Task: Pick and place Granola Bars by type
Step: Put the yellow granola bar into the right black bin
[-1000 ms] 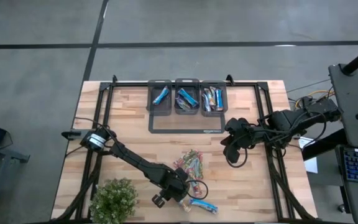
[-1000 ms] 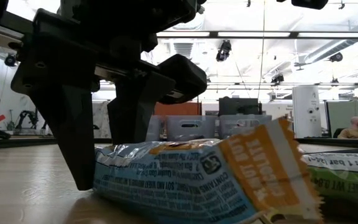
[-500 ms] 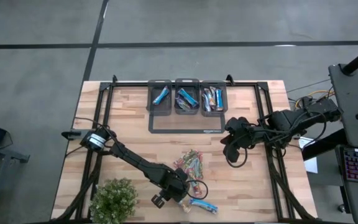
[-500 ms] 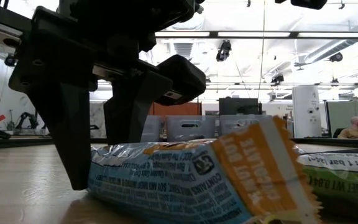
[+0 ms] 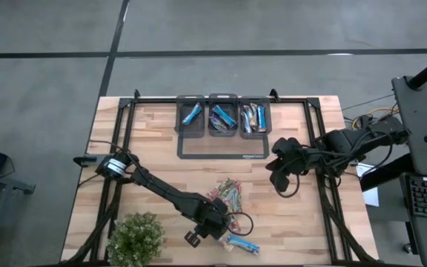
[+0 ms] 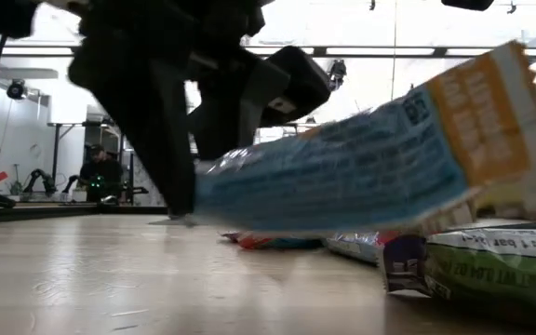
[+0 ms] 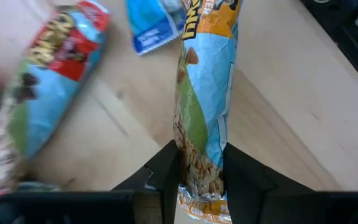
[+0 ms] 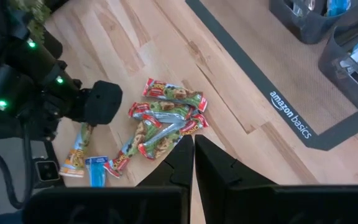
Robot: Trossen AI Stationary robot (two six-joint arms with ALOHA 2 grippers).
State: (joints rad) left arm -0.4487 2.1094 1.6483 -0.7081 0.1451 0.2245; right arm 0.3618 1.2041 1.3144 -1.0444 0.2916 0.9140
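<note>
My left gripper [image 7: 201, 158] is near the table's front edge [image 5: 212, 231], shut on a blue-and-orange granola bar [image 6: 361, 163], which is off the wood. A blue bar [image 5: 242, 245] lies beside it. A heap of green, red and orange granola bars [image 5: 227, 196] rests flat on the table at mid-front. More bars lie in three grey bins [image 5: 224, 117] at the far edge. My right gripper [image 8: 192, 149] hangs shut and empty above the table's right half [image 5: 280, 178]. My left gripper pinches the bar near one end [image 7: 199, 177] between its two fingers, which lie across the bar's width. The fingers come steeply from above, slanting down. The bar is lifted clear of the table and tilted, its free orange end [image 6: 477, 102] higher than the held end.
A leafy green plant [image 5: 134, 239] stands at the front left corner, close to my left arm. A black mat outline [image 5: 221, 156] lies in front of the bins. Bare wood spans the table's left half and the middle between heap and mat.
My left gripper has gone up with the blue-and-orange bar. The bar lay flat on the table before; now it hangs clear of it and has tipped, its free end swung upward.
</note>
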